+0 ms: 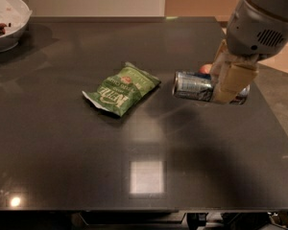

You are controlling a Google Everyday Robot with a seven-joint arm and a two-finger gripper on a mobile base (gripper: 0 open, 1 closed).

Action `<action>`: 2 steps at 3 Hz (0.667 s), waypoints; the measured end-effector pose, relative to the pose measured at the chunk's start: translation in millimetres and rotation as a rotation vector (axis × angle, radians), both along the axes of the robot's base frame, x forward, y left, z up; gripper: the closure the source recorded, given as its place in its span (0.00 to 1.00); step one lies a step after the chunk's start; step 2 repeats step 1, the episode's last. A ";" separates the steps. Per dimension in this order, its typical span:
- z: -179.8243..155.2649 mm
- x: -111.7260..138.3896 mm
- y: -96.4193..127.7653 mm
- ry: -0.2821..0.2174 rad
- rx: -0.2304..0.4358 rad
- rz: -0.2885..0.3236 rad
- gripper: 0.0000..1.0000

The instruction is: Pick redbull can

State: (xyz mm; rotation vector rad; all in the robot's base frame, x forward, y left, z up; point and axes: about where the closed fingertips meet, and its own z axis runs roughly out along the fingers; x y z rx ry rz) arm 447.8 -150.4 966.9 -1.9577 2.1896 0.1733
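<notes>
I record, on the desk (62, 152), a white bowl (7, 30) far left of the green chip bag (121, 89), and right of that bag the redbull can (192, 86) lying sideways, clamped by my gripper (226, 83), a red apple (205, 69) just behind.
</notes>
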 end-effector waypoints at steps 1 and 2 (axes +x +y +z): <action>0.7 8.6 3.9 -0.034 0.014 -0.007 1.00; 0.7 8.6 3.9 -0.034 0.014 -0.007 1.00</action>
